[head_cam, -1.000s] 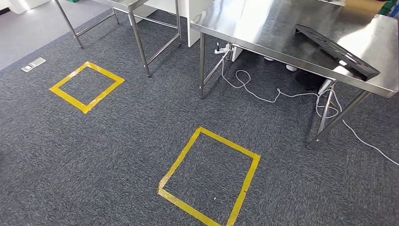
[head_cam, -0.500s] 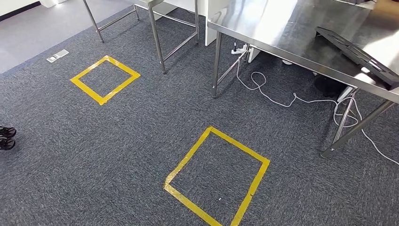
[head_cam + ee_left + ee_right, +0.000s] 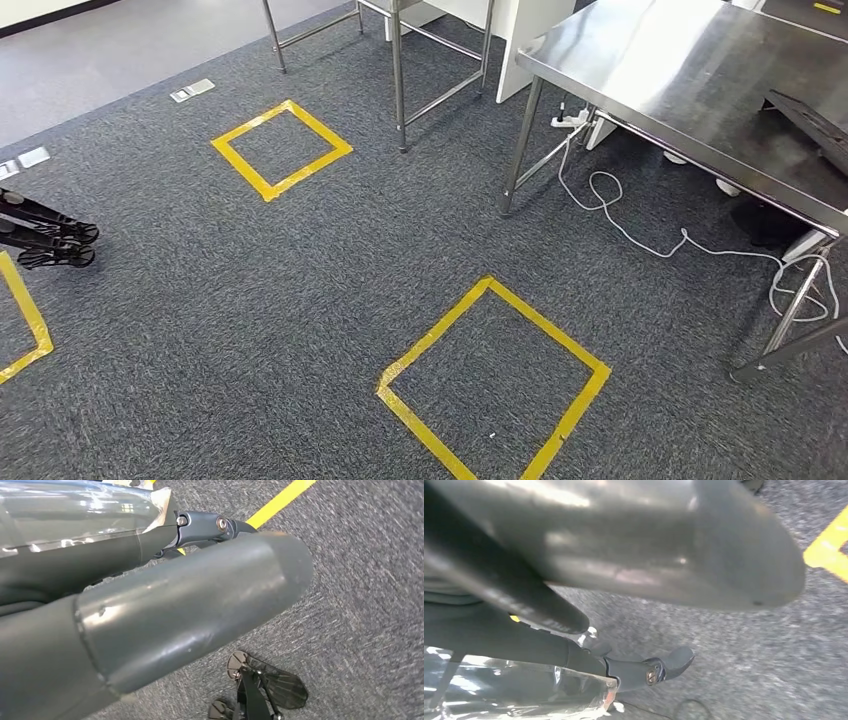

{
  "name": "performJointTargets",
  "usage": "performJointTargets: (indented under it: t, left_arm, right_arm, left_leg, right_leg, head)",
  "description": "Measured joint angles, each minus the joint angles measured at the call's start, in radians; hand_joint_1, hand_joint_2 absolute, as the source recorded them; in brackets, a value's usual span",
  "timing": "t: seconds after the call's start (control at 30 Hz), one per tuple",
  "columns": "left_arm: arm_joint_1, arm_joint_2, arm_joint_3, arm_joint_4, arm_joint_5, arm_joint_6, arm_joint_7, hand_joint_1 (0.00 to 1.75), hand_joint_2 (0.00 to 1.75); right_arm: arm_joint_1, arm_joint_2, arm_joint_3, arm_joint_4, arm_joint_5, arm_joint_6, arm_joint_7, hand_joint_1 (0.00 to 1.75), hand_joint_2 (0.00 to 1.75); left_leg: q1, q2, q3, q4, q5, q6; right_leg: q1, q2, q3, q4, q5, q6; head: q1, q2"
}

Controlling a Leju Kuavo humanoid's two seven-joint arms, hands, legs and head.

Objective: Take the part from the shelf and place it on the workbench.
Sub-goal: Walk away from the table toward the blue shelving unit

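We see a black tray point(image 3: 815, 118) on the steel desk point(image 3: 680, 70), its contents cut off by the frame. Our left hand and right hand, dark and wrapped in glossy clear plastic, are open and empty above the carpet point(image 3: 300, 300).

Our hands show glossy clear plastic wrapping.

- Floor carpet point(image 3: 250, 300): dark grey, rough woven pile.
- Tape squares point(image 3: 492, 380): yellow, smooth, slightly glossy.
- Workbench point(image 3: 680, 90): brushed steel top, shiny and reflective.
- Cable point(image 3: 640, 235): white, smooth plastic.
- Left hand point(image 3: 165, 615): smooth grey plastic with a dull sheen and light scuffs.
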Motion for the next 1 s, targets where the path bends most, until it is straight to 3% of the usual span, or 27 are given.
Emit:
performJointTargets:
  t: [0.07,0.13,0.2,0.27,0.33,0.37,0.4,0.47,0.53,0.57,0.63,0.7,0.73,0.8,0.87,0.9,0.93,1.0]
  left_arm:
    - [0.001,0.0,0.0,0.0,0.0,0.0,0.0,0.0,0.0]
    - [0.002,0.001,0.001,0.0,0.0,0.0,0.0,0.0,0.0]
    - [0.003,0.001,0.001,0.0,0.0,0.0,-0.001,0.0,0.0]
    - [0.002,0.001,0.001,0.0,0.0,0.001,-0.003,0.0,0.0]
    - [0.003,0.001,0.001,0.0,0.002,0.004,-0.006,0.0,0.0]
    - [0.004,0.001,0.001,0.0,0.002,0.006,-0.007,0.0,0.0]
    - [0.005,0.001,0.001,0.0,0.002,0.008,-0.007,0.0,0.0]
    - [0.007,0.002,0.002,0.0,0.001,0.01,-0.008,0.0,0.0]
    - [0.006,0.002,0.002,0.0,-0.002,0.01,-0.011,0.0,0.0]
    - [0.006,0.002,0.002,0.0,-0.006,0.009,-0.013,0.0,0.0]
    - [0.008,0.003,0.001,0.0,-0.022,0.006,-0.015,0.0,0.0]
    - [0.009,0.004,-0.003,0.001,-0.043,-0.001,-0.015,0.0,0.0]
    - [0.008,0.005,-0.007,0.001,-0.051,-0.006,-0.015,0.0,0.0]
    - [0.007,0.009,-0.016,0.001,-0.062,-0.015,-0.016,0.0,0.0]
    - [0.006,0.011,-0.023,0.001,-0.069,-0.021,-0.016,0.0,0.0]
    - [0.006,0.012,-0.025,0.001,-0.071,-0.022,-0.016,0.0,0.0]
    - [0.006,0.012,-0.026,0.002,-0.072,-0.023,-0.014,0.0,0.0]
    - [0.006,0.013,-0.028,0.002,-0.072,-0.023,-0.006,0.0,0.0]
  right_arm:
    - [-0.001,0.0,0.0,0.0,0.001,0.0,0.0,0.0,0.0]
    - [-0.003,0.001,0.0,0.0,0.001,0.0,0.0,0.0,0.0]
    - [-0.003,0.002,0.0,0.0,0.002,0.002,-0.001,0.0,0.0]
    - [-0.002,0.002,0.0,0.0,0.003,0.01,-0.005,0.0,0.0]
    - [0.0,0.001,0.0,0.0,0.003,0.02,-0.01,0.0,0.0]
    - [0.001,0.001,0.0,0.0,0.003,0.024,-0.012,0.0,0.0]
    - [0.002,0.0,0.0,0.0,0.003,0.028,-0.015,0.0,0.0]
    - [0.002,0.001,0.0,0.0,0.002,0.032,-0.021,0.0,0.0]
    - [0.003,0.001,0.0,0.0,0.0,0.032,-0.023,0.0,0.0]
    - [0.004,0.001,0.0,0.0,-0.003,0.031,-0.023,0.0,0.0]
    - [0.005,0.003,-0.002,0.0,-0.013,0.026,-0.019,0.0,0.0]
    - [0.005,0.005,-0.008,0.0,-0.025,0.019,-0.013,0.0,0.0]
    - [0.007,0.005,-0.013,0.0,-0.03,0.016,-0.012,0.0,0.0]
    - [0.011,0.006,-0.021,0.0,-0.036,0.012,-0.011,0.0,0.0]
    - [0.017,0.007,-0.026,0.0,-0.04,0.012,-0.01,0.0,0.0]
    - [0.02,0.007,-0.028,0.001,-0.041,0.012,-0.01,0.0,0.0]
    - [0.022,0.007,-0.031,0.001,-0.042,0.012,-0.009,0.0,0.0]
    - [0.022,0.007,-0.036,0.001,-0.042,0.01,-0.008,0.0,0.0]
  left_leg:
    - [-0.003,-0.012,-0.005,0.004,-0.001,-0.01]
    - [0.0,-0.019,-0.011,0.006,0.0,-0.02]
    - [0.003,0.007,-0.028,0.04,-0.023,-0.03]
    - [0.006,0.049,-0.08,0.148,-0.082,-0.04]
    - [0.011,0.065,-0.142,0.271,-0.131,-0.047]
    - [0.012,0.068,-0.155,0.294,-0.131,-0.049]
    - [0.014,0.071,-0.148,0.278,-0.113,-0.05]
    - [0.014,0.093,-0.081,0.153,-0.049,-0.045]
    - [0.008,0.12,-0.022,0.043,-0.015,-0.036]
    - [0.004,0.127,-0.011,0.022,-0.013,-0.031]
    - [-0.002,0.112,-0.012,0.016,-0.013,-0.021]
    - [0.0,0.095,-0.007,0.003,-0.004,-0.008]
    - [0.002,0.087,-0.005,-0.003,0.001,-0.002]
    - [0.003,0.07,-0.006,-0.007,0.005,0.005]
    - [0.003,0.047,-0.007,-0.007,0.006,0.006]
    - [0.003,0.035,-0.006,-0.006,0.006,0.005]
    - [0.004,0.022,-0.005,-0.006,0.005,0.004]
    - [0.002,0.0,-0.005,0.001,0.002,-0.003]
  right_leg:
    - [0.001,0.014,0.023,-0.051,0.017,-0.012]
    - [0.002,0.0,0.026,-0.051,0.021,-0.027]
    - [-0.002,-0.016,0.028,-0.055,0.024,-0.041]
    - [-0.001,-0.034,0.029,-0.057,0.023,-0.055]
    - [0.005,-0.056,0.028,-0.057,0.021,-0.061]
    - [0.007,-0.067,0.028,-0.056,0.02,-0.062]
    - [0.008,-0.076,0.029,-0.056,0.019,-0.063]
    - [0.009,-0.092,0.033,-0.056,0.016,-0.061]
    - [0.016,-0.105,0.038,-0.056,0.011,-0.053]
    - [0.018,-0.111,0.039,-0.056,0.009,-0.049]
    - [0.019,-0.125,0.043,-0.058,0.006,-0.039]
    - [0.018,-0.113,0.033,-0.036,-0.009,-0.032]
    - [0.018,-0.094,0.014,0.003,-0.031,-0.033]
    - [0.012,-0.053,-0.051,0.132,-0.09,-0.043]
    - [0.008,-0.041,-0.101,0.23,-0.117,-0.04]
    - [0.007,-0.039,-0.104,0.232,-0.109,-0.032]
    - [0.004,-0.035,-0.085,0.19,-0.085,-0.021]
    - [-0.005,-0.011,-0.023,0.053,-0.027,-0.003]
  head:
    - [-0.001,0.0]
    - [-0.001,0.0]
    - [-0.003,0.0]
    - [-0.007,0.0]
    - [-0.009,0.0]
    - [-0.009,0.0]
    - [-0.009,0.0]
    - [-0.009,0.0]
    - [-0.008,0.0]
    - [-0.007,0.0]
    - [-0.006,0.0]
    - [-0.004,0.0]
    - [-0.002,0.0]
    - [0.001,0.0]
    - [0.004,0.0]
    - [0.004,0.0]
    - [0.004,0.0]
    - [0.005,0.0]
